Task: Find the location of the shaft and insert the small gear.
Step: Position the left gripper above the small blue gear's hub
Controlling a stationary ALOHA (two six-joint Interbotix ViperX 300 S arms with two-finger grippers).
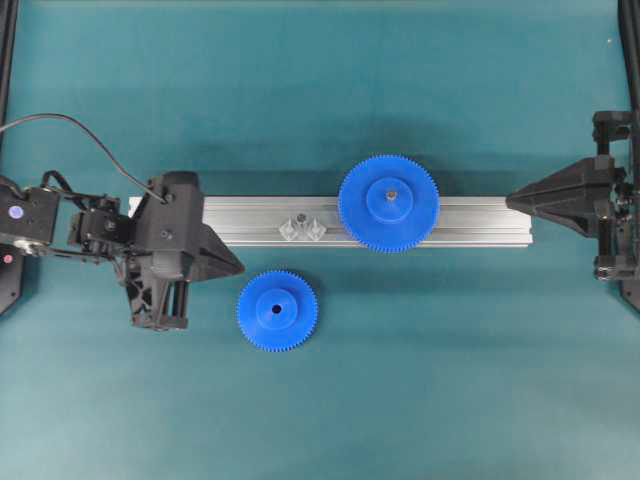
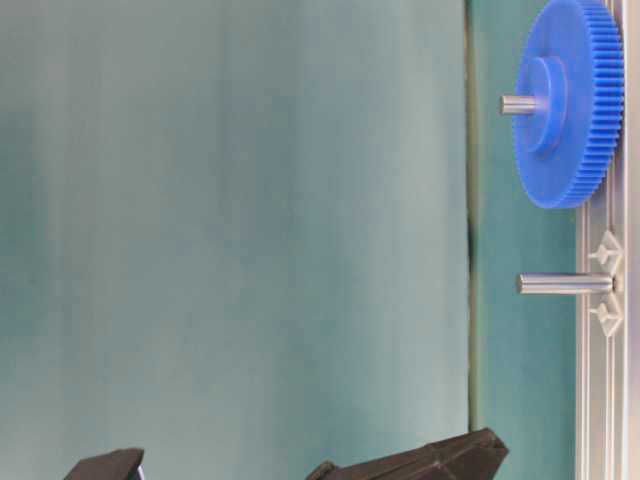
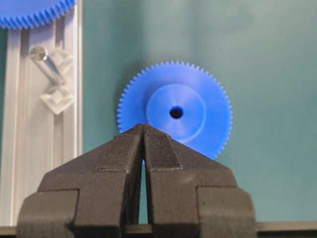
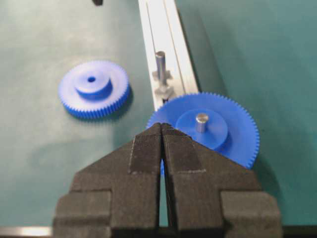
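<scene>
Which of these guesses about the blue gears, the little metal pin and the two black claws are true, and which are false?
1. The small gear lies flat on the table, beside the rail. True.
2. The small gear already sits on the shaft. False: the shaft stands bare on the rail.
3. The left gripper holds the small gear. False: it is shut and empty, its tips pointing toward the gear.
4. The large gear sits on the rail with a metal pin through its centre. True.
5. The right gripper is wide open. False: it is shut.
</scene>
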